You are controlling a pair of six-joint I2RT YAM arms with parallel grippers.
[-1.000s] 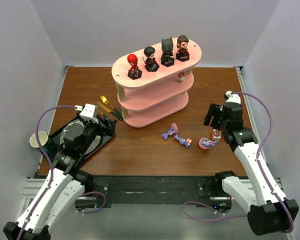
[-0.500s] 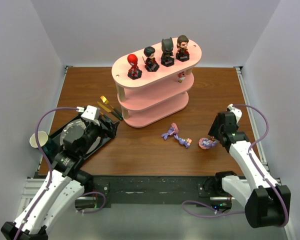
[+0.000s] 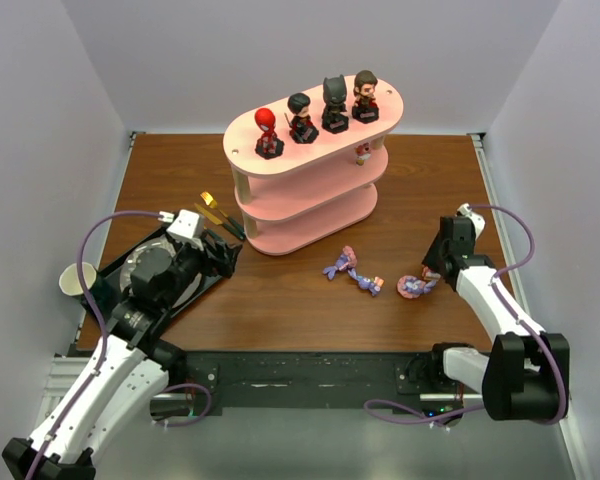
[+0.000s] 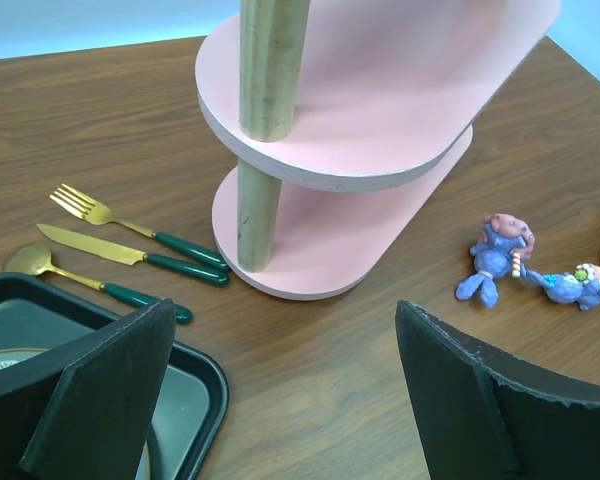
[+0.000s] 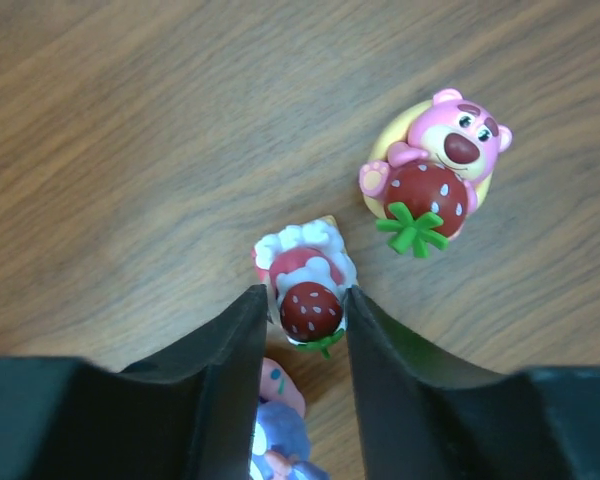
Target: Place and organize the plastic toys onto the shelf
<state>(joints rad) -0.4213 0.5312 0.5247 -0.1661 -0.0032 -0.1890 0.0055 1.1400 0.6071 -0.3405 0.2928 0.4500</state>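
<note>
**A:** Where is the shelf, and why there?

**B:** The pale pink shelf (image 3: 310, 190), three smooth oval boards on round posts, stands mid-table, probably so both arms can reach it. Four big-headed figures (image 3: 302, 117) line its top board, upright on black bases.

**A:** And the hands?

**B:** The left gripper (image 4: 283, 310) hangs wide, holding nothing. The right gripper (image 5: 307, 292) is narrowed around a glossy strawberry toy (image 5: 310, 308) on the wood-grain table (image 3: 280, 300), likely to lift it. I cannot tell whether it grips. A pink bear (image 5: 435, 170) sits near.
</note>
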